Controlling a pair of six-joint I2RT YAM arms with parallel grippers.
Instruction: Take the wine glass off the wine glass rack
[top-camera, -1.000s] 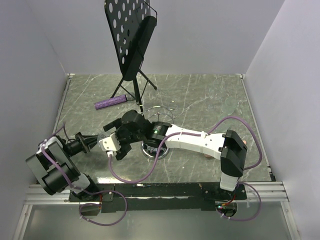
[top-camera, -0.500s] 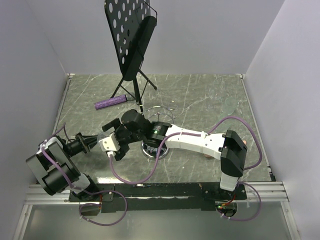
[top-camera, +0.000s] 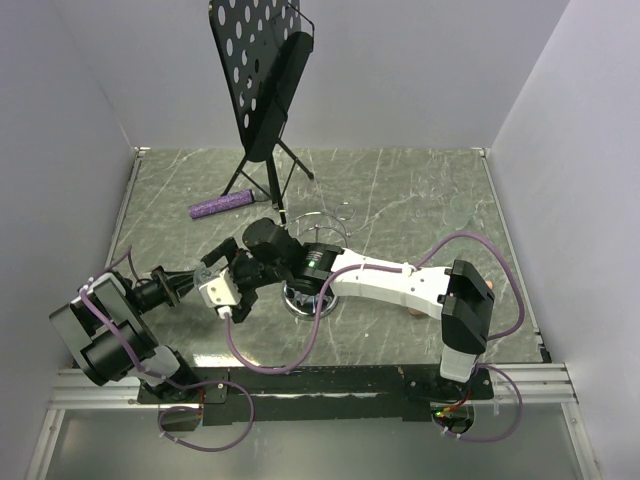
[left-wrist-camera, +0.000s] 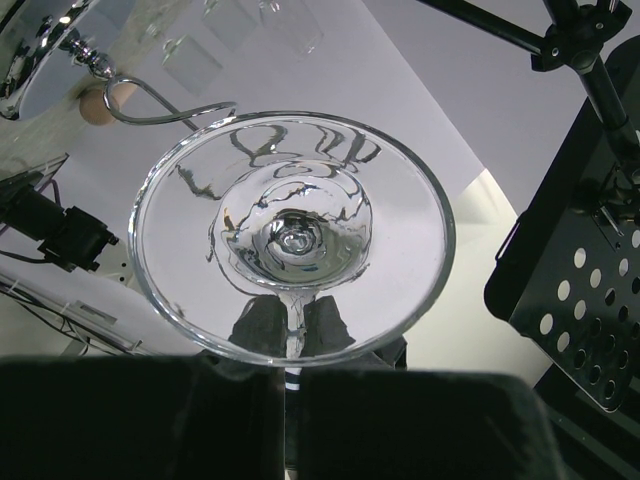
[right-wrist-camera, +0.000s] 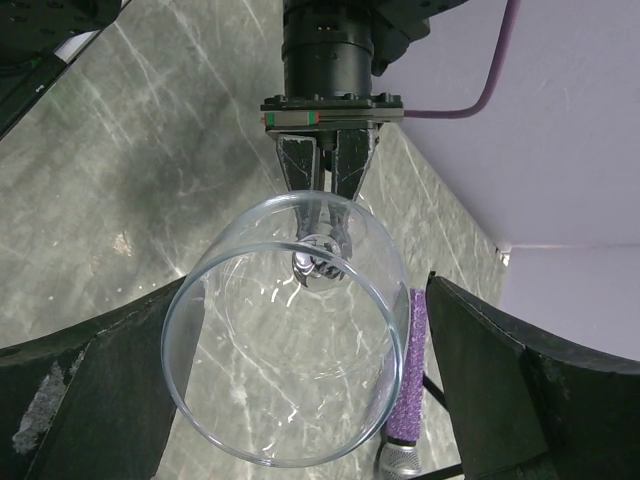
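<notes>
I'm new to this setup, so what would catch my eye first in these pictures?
A clear wine glass is held between the two arms left of centre, the left fingers shut on its stem and the right fingers open either side of its bowl. A black perforated music stand towers at the back.

Right arm (top-camera: 380, 280) covers most of the wine glass rack (top-camera: 300, 298).
</notes>
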